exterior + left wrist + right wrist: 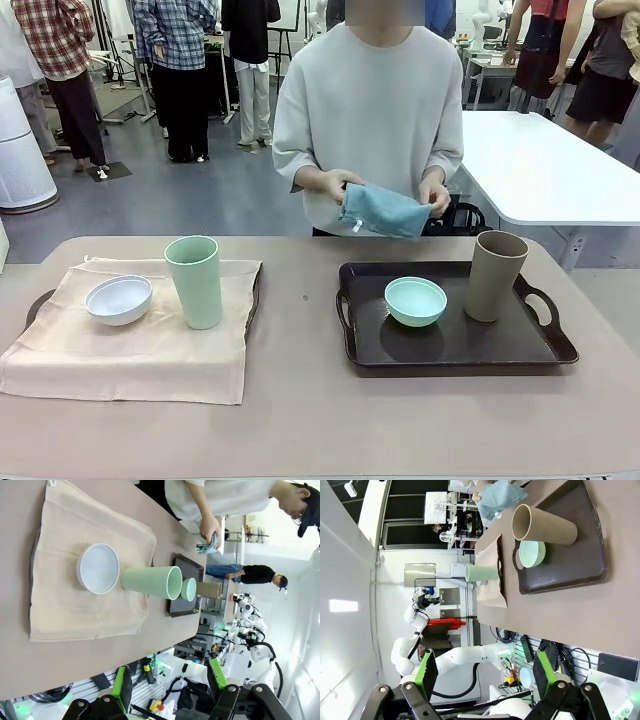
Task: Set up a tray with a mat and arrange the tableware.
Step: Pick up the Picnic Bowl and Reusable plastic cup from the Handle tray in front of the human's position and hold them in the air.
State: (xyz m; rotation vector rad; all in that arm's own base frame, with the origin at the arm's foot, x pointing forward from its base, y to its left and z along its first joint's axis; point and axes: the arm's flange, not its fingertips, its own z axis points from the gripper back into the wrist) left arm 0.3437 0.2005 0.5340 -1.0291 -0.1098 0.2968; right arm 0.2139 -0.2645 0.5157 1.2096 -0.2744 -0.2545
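Note:
On the left, a beige mat [130, 350] covers a dark tray [36, 303]; a white bowl [118, 299] and a pale green cup [195, 282] stand on it. On the right, a bare dark brown tray [450, 345] holds a mint bowl [415, 300] and a taupe cup [495, 275]. The person across the table holds a folded blue mat [385, 210] in both hands. My left gripper [170, 680] hangs open off the table's near side, far from the white bowl [98, 568]. My right gripper [485, 672] is open too, well short of the brown tray [570, 575].
A strip of bare tabletop [300, 330] separates the two trays, with more bare surface along the near edge. A white table [540, 170] stands behind at the right. Several people stand farther back in the room.

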